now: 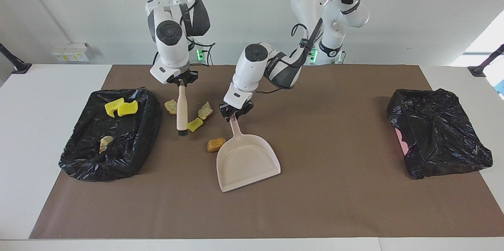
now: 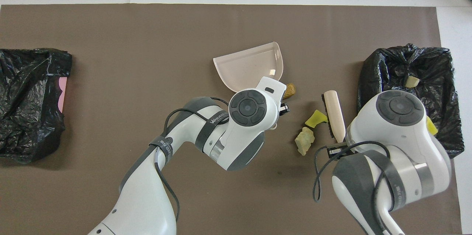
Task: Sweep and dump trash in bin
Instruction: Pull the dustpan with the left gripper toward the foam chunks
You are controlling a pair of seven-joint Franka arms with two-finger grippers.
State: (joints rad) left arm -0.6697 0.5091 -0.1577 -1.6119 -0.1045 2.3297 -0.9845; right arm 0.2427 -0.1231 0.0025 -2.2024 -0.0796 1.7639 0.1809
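Observation:
My right gripper (image 1: 181, 81) is shut on the top of a beige brush (image 1: 181, 111) whose dark bristles (image 1: 182, 133) hang above the mat. My left gripper (image 1: 235, 113) is shut on the handle of a pale pink dustpan (image 1: 246, 162) that rests on the mat, mouth pointing away from the robots. Loose trash lies around the two tools: two pale scraps (image 1: 171, 106) (image 1: 205, 110), a yellow-green scrap (image 1: 195, 124) beside the bristles, and an orange-brown scrap (image 1: 215, 144) touching the pan's side. In the overhead view the brush (image 2: 335, 113), dustpan (image 2: 250, 65) and orange-brown scrap (image 2: 290, 90) show too.
A black-lined bin (image 1: 151, 125) at the right arm's end holds two bright yellow scraps (image 1: 121, 107) and a pale one (image 1: 105, 143). A second black-bagged bin (image 1: 437, 132) sits at the left arm's end. A brown mat (image 1: 334, 203) covers the table.

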